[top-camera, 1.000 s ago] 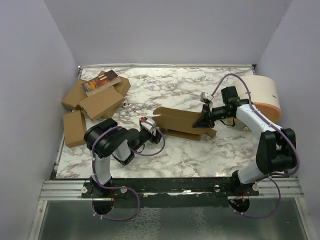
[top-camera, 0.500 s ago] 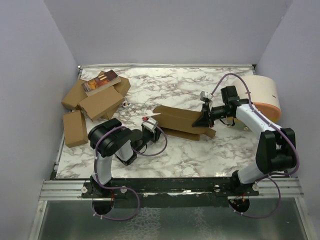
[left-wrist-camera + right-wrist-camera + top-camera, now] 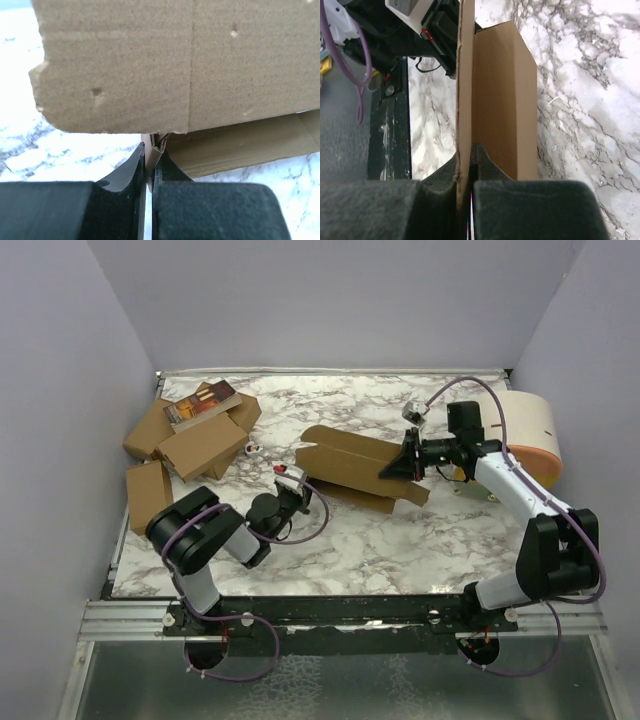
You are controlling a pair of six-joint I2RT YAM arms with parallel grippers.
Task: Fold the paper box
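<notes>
The paper box (image 3: pixel 350 464) is a brown die-cut cardboard sheet, partly raised over the middle of the marble table (image 3: pixel 360 540). My left gripper (image 3: pixel 293 483) is shut on a small crumpled flap (image 3: pixel 156 147) at the box's left end, under a wide panel (image 3: pixel 180 65). My right gripper (image 3: pixel 392 469) is shut on a thin wall of the box (image 3: pixel 465 100) at its right end; that wall stands on edge beside a broad inner panel (image 3: pixel 505 100).
A heap of similar brown cartons (image 3: pixel 190 435) lies at the far left, one with a printed label on top. A large white cylinder with an orange rim (image 3: pixel 530 435) stands at the right edge. A small white object (image 3: pixel 253 449) lies near the heap.
My left gripper has closed on the flap at the box's left end. The right gripper has lifted its end, and the box has shifted back and tilted up.
</notes>
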